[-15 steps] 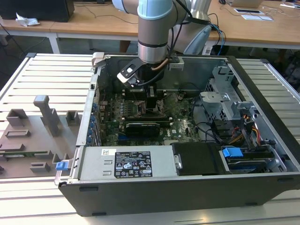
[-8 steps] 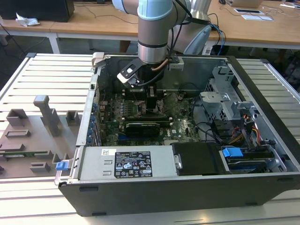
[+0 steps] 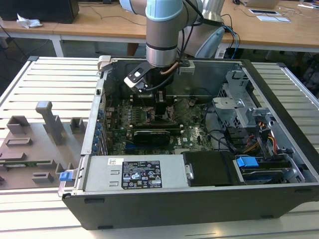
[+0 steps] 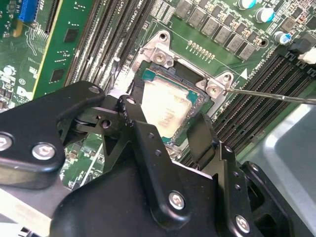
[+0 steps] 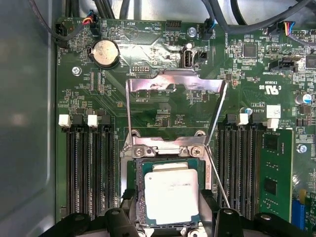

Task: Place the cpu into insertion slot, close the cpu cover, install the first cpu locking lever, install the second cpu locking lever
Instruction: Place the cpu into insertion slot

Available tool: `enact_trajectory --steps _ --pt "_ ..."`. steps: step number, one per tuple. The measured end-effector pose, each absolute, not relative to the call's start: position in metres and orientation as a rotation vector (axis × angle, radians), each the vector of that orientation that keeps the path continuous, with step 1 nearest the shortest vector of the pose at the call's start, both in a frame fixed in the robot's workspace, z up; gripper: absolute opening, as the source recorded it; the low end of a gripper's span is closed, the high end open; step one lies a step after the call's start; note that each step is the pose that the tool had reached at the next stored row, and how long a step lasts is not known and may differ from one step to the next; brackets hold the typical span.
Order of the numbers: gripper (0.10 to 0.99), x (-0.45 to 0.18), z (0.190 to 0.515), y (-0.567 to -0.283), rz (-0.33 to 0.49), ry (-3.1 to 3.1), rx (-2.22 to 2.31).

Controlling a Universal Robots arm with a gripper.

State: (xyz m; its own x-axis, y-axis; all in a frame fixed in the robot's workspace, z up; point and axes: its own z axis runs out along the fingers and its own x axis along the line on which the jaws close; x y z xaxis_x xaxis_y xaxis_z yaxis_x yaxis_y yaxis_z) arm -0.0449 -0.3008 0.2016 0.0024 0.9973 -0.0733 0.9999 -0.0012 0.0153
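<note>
In the exterior view the arm reaches down into an open computer case (image 3: 199, 204) that lies on a slatted counter (image 3: 50, 74). The end effector (image 3: 164, 118) hangs low over the motherboard (image 3: 194, 134), and a grey fixture tray (image 3: 30, 144) rests on the counter at the exterior view's left of the case. In the second wrist view the cpu (image 4: 165, 108) lies flat in the socket (image 4: 148, 75), silver top up. The black fingers (image 4: 143, 133) are spread apart with one on each side of the socket. A strip of socket edge shows between one finger and the chip, so they are not clamped on it. A thin metal lever (image 4: 276, 95) runs out from the socket's corner, across the memory slots (image 4: 261, 103) beside it. In the first wrist view the cpu cover (image 5: 148, 85) is folded back from the socket on its hinge, lying open over the board just beyond the chip. A coin battery (image 5: 105, 53) sits farther out past the cover. The lever (image 5: 217, 177) slants along one side of the socket, unlatched.
</note>
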Motion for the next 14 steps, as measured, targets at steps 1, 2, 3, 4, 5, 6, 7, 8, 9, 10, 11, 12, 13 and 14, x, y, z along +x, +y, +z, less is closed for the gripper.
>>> enact_trajectory --steps 1,2,3,4,5,6,7,8,9,10,11,12,13,14 --pt "0.62 -0.0449 0.2009 -0.3008 -0.064 2.175 2.178" --pt "0.62 -0.045 0.2004 -0.3008 -0.064 2.175 2.179" --pt "0.62 -0.045 0.1998 -0.3008 -0.064 2.175 2.179" --pt "0.62 -0.045 0.1991 -0.3008 -0.064 2.175 2.179" --pt "0.62 -0.045 0.1988 -0.3008 -0.064 2.175 2.179" --pt "0.62 -0.045 0.1983 -0.3008 -0.065 2.175 2.178" --pt "0.62 -0.0451 0.1979 -0.3001 -0.064 2.174 2.179" --pt "0.62 -0.045 0.1979 -0.2986 -0.064 2.175 2.179" --pt "0.62 -0.0452 0.1979 -0.2964 -0.064 2.175 2.179" --pt "0.62 -0.0454 0.1979 -0.294 -0.064 2.175 2.179" --pt "0.62 -0.0453 0.1979 -0.294 -0.064 2.175 2.178" --pt "0.62 -0.0455 0.198 -0.294 -0.064 2.175 2.179" --pt "0.62 -0.0455 0.1989 -0.2939 -0.063 2.175 2.178" --pt "0.62 -0.0456 0.2016 -0.294 -0.064 2.176 2.176"
